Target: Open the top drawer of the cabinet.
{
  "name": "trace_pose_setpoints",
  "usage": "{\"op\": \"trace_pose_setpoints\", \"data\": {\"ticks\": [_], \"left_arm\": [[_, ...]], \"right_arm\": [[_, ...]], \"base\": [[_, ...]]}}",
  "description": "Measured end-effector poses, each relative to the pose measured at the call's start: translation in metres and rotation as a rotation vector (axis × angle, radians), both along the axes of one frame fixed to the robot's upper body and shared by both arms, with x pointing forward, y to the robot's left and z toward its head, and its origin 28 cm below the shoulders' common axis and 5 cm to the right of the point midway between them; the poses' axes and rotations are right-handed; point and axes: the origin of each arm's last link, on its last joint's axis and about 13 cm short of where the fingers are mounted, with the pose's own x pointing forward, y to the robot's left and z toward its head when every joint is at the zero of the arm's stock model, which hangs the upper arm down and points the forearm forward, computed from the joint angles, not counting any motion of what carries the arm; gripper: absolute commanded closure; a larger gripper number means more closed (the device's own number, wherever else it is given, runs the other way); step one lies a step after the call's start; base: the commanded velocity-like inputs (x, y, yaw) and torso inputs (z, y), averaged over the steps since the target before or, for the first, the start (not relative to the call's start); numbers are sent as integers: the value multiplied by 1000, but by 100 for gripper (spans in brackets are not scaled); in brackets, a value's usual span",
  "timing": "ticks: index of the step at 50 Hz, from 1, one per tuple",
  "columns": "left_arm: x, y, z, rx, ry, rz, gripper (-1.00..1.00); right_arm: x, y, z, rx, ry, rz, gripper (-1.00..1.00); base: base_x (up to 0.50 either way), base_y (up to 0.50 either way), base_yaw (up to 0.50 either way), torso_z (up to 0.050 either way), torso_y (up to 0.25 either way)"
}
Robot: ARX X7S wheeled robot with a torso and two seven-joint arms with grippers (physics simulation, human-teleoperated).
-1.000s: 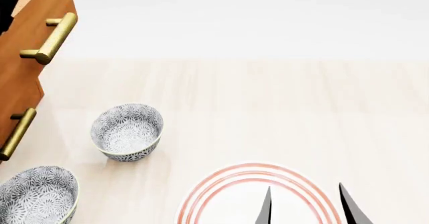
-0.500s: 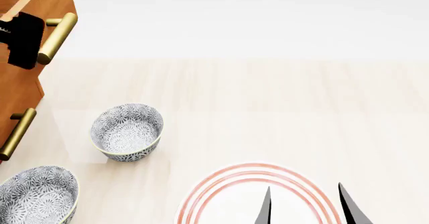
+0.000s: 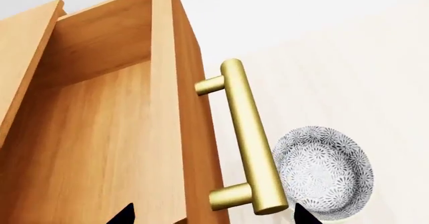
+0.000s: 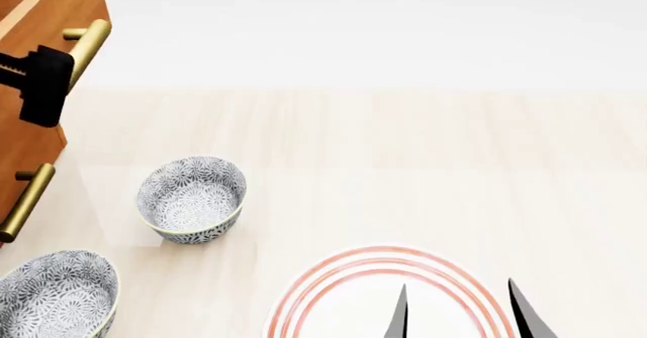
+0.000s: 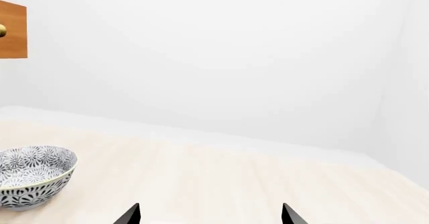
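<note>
The cabinet (image 4: 29, 137) stands at the far left of the head view. Its top drawer (image 3: 191, 133) is pulled partly out, and the left wrist view looks down into its bare wooden inside (image 3: 100, 148). The brass bar handle (image 3: 248, 133) runs along the drawer front. My left gripper (image 3: 213, 218) is open, one fingertip (image 3: 124, 215) over the drawer's inside and the other beyond the handle's near end. From the head, this gripper (image 4: 45, 84) hides the lower end of the handle (image 4: 89, 42). My right gripper (image 4: 460, 315) hangs open over a plate, far from the cabinet.
The lower drawer's handle (image 4: 26, 201) shows below. Two patterned bowls (image 4: 192, 198) (image 4: 56, 292) sit on the pale table near the cabinet. A white plate with red rings (image 4: 334, 277) lies under the right gripper. One bowl (image 5: 33, 176) also shows in the right wrist view.
My left gripper has come down from the top left corner along the handle to its lower end. The right arm has hardly moved.
</note>
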Motion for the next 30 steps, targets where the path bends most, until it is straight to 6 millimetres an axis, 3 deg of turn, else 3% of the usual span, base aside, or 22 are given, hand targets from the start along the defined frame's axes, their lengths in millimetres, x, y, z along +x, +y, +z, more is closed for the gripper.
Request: {"op": "trace_pose_setpoints", "data": {"ticks": [30], "left_arm": [[6,7,-1,-70,4,7,-100]], "right_arm": [[0,0,-2,-4,9,-2,-100]], "base": [[0,0,0,-1,0]]}}
